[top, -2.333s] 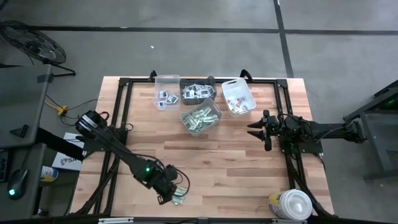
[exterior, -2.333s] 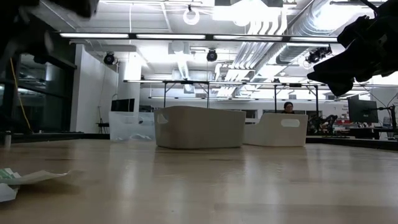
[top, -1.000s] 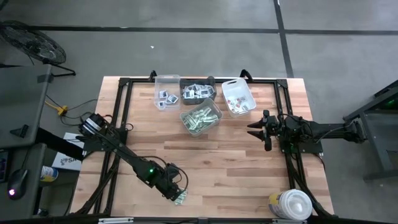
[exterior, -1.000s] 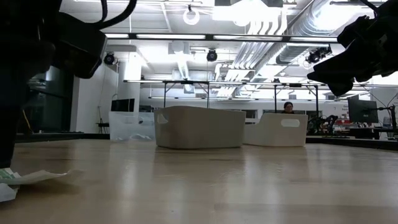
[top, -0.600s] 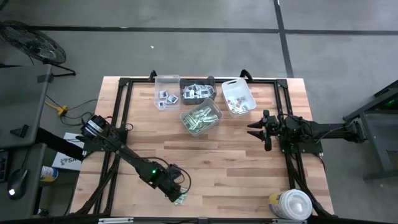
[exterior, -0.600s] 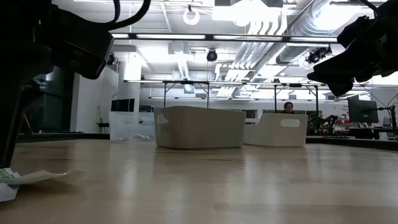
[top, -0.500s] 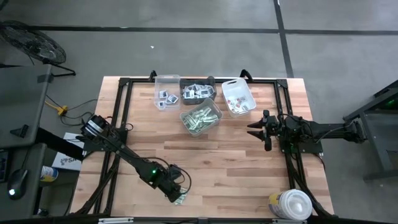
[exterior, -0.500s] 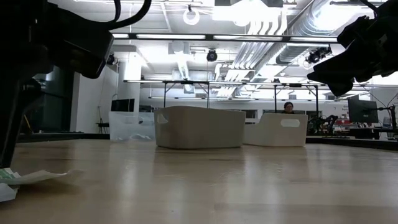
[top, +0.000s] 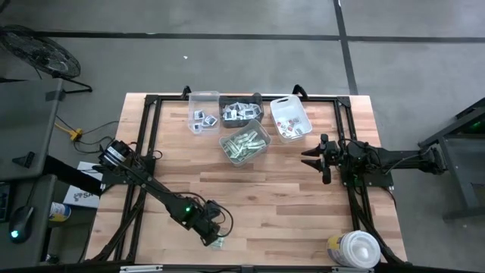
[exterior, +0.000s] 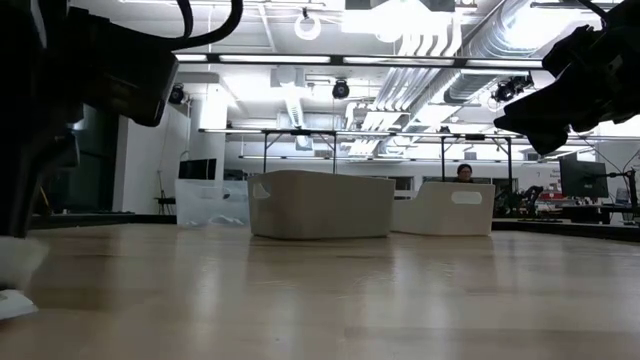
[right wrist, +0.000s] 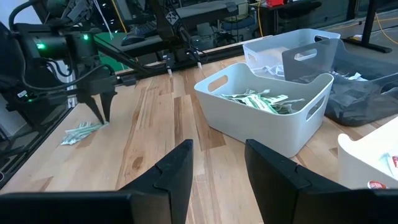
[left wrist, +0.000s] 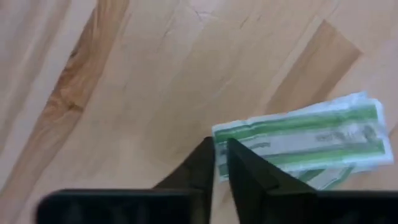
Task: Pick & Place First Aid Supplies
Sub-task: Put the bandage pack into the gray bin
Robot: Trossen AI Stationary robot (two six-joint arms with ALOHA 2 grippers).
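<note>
Left to right: my left gripper (top: 213, 239) stands at the table's (top: 303, 212) seven o'clock edge, fingertips down and nearly pinched on the end of a green-and-white strip packet (left wrist: 305, 140) lying flat there, a low approach suited to thin stock. At twelve o'clock, the white bin (top: 245, 145) holds matching strips. At three o'clock, my right gripper (top: 308, 161) waits, jaws parted and empty.

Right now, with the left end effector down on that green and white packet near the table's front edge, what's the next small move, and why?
Probably a short, straight lift. The left end effector looks pinched on just one end of the green-and-white packet, and a second packet peeks out beneath it. A small rise would test the grip before carrying toward the bin of similar strips.
</note>
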